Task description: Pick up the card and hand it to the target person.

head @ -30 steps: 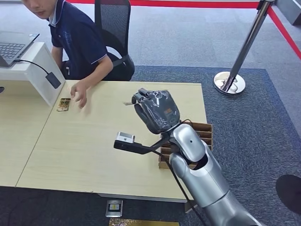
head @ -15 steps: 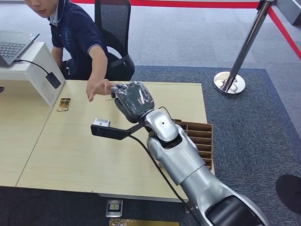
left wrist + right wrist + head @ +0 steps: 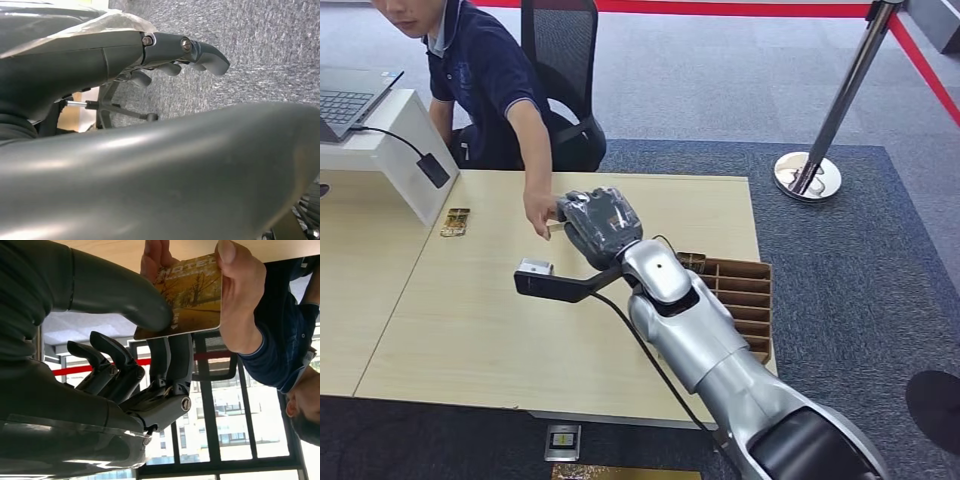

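Card handoff mid-air over the surface, both sides have a grip on it

Our right robot hand (image 3: 124, 360) is pinching the card (image 3: 188, 302) between its thumb and a finger, while the person's hand (image 3: 234, 295) grips the card's other end, so it's held up above the light wood surface (image 3: 471, 310), not lying on it. In the head view the card is mostly hidden behind the right robot hand (image 3: 595, 222), we just catch a sliver next to the person's fingers. Left robot hand (image 3: 170, 55) hangs over grey carpet, fingers curled, but we can't tell if they're properly closed. Further out: a second card (image 3: 456, 221) by the white laptop stand (image 3: 395, 150), a brown slotted tray (image 3: 739, 295) at the surface's edge, an office chair (image 3: 561, 60), a stanchion (image 3: 810, 170) with red rope. The person's face is cut off at the top.
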You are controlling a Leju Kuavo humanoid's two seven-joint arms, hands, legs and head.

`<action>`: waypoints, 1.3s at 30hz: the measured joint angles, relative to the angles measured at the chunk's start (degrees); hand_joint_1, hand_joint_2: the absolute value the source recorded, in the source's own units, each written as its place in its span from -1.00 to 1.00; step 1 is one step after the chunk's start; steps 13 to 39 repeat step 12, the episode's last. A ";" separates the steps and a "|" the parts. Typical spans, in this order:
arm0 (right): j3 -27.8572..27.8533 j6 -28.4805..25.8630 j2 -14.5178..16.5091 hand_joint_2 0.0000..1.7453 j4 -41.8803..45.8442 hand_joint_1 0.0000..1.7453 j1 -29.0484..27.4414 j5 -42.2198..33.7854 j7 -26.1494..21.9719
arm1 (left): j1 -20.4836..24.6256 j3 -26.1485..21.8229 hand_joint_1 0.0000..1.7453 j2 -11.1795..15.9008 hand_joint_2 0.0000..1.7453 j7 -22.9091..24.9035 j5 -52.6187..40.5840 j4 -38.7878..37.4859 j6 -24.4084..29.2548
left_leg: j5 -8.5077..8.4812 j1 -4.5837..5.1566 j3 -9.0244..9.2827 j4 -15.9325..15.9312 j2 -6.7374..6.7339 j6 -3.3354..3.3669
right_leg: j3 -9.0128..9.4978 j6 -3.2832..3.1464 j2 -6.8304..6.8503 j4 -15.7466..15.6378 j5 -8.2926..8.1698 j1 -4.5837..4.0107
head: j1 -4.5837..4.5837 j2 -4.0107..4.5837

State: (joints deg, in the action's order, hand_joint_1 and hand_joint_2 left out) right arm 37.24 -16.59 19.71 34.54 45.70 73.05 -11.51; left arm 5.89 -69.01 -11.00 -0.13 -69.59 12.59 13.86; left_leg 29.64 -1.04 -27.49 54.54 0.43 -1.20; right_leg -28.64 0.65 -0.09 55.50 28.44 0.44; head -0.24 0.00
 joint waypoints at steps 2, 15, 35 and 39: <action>-0.08 -0.27 0.01 1.00 -0.05 -0.50 -0.02 -0.63 -0.02 | 0.00 0.02 -1.00 0.03 -1.00 -0.11 -0.01 0.00 0.02 | 0.00 0.00 0.00 0.00 0.00 0.00 | 0.00 0.00 0.00 0.00 0.00 0.00 | 0.00 0.01; -4.95 -2.09 -1.90 1.00 11.17 -1.00 -7.48 -12.61 -3.66 | -0.02 0.05 -1.00 0.52 -1.00 -0.99 0.63 0.00 0.07 | 0.01 0.00 -0.04 0.01 0.01 0.01 | -0.05 0.00 0.00 -0.07 0.00 0.00 | 0.00 0.01; -4.95 -2.09 -1.90 1.00 11.17 -1.00 -7.48 -12.61 -3.66 | -0.02 0.05 -1.00 0.52 -1.00 -0.99 0.63 0.00 0.07 | 0.01 0.00 -0.04 0.01 0.01 0.01 | -0.05 0.00 0.00 -0.07 0.00 0.00 | 0.00 0.01; -4.95 -2.09 -1.90 1.00 11.17 -1.00 -7.48 -12.61 -3.66 | -0.02 0.05 -1.00 0.52 -1.00 -0.99 0.63 0.00 0.07 | 0.01 0.00 -0.04 0.01 0.01 0.01 | -0.05 0.00 0.00 -0.07 0.00 0.00 | 0.00 0.01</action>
